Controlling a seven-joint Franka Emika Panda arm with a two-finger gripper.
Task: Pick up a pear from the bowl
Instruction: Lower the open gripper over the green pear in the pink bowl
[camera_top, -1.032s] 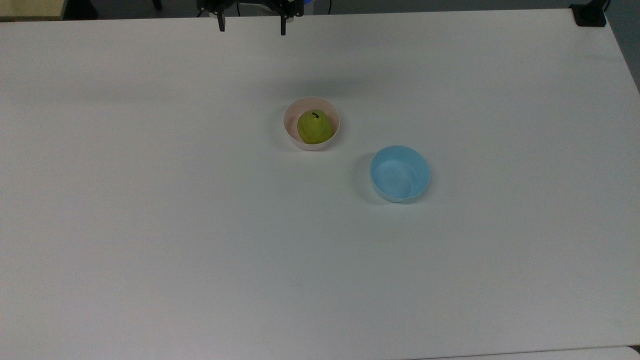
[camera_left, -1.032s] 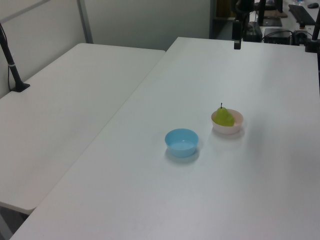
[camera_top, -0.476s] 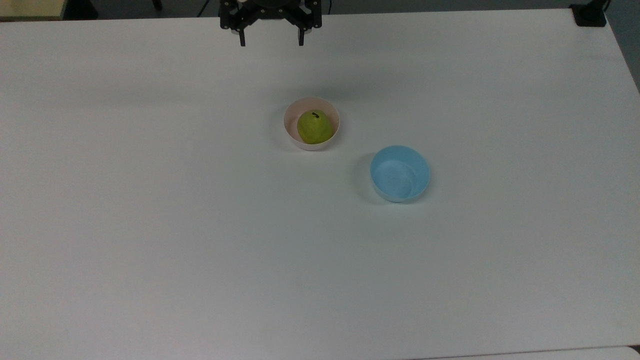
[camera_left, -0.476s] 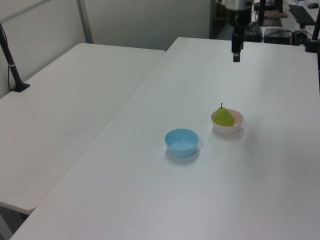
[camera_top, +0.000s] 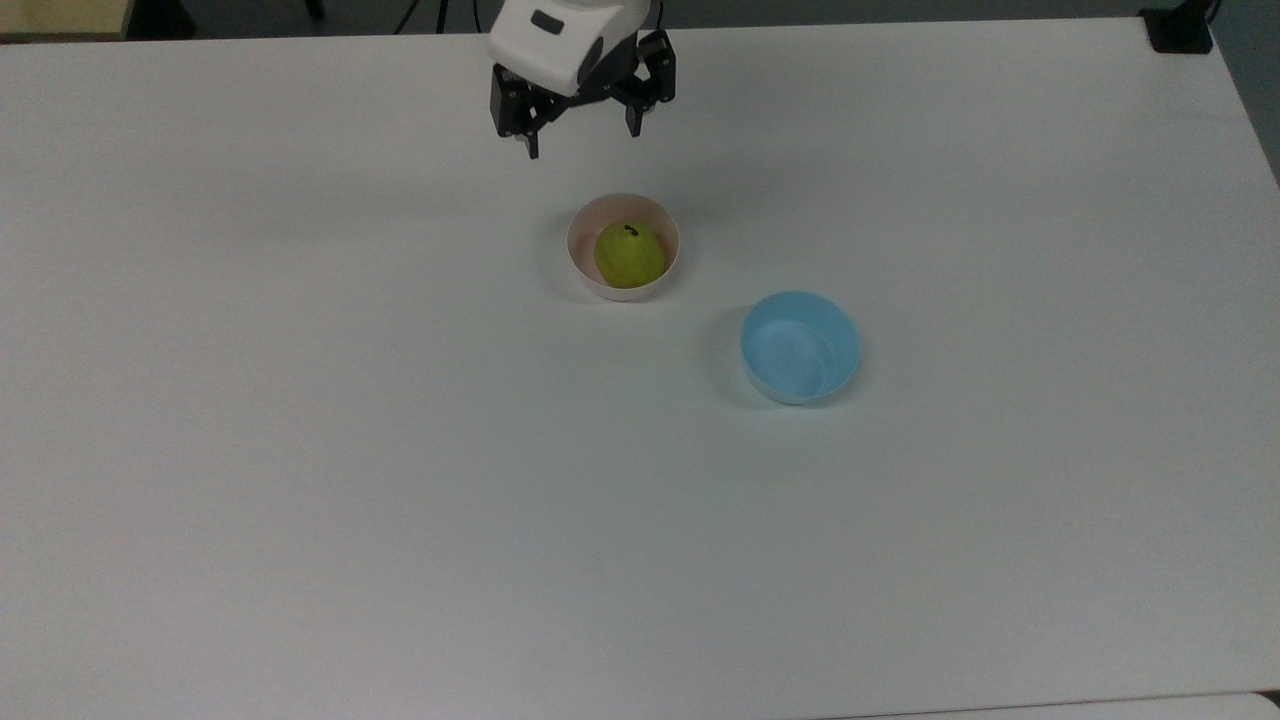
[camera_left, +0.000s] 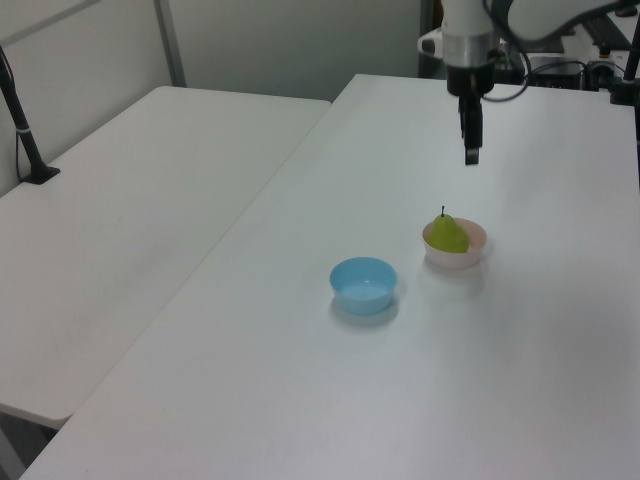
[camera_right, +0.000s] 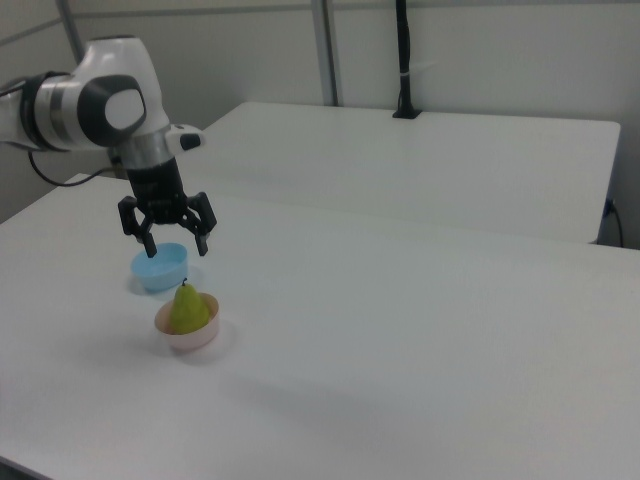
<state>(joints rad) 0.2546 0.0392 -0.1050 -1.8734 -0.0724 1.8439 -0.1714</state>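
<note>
Above the white counter (camera_top: 300, 450), the claw (camera_top: 583, 143) has come forward from the far edge within the last second, fingers spread wide and empty, nearing the pink bowl (camera_top: 582, 262). Inside it the pear (camera_top: 628, 256) sits upright and untouched, the light blue bowl (camera_top: 800, 347) nearby; descent over the fruit likely comes next.

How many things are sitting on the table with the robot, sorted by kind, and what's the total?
Bowls: 2, the pale pink bowl and the light blue bowl
Pears: 1, the pear, resting inside the pink one
Total: 3
</note>
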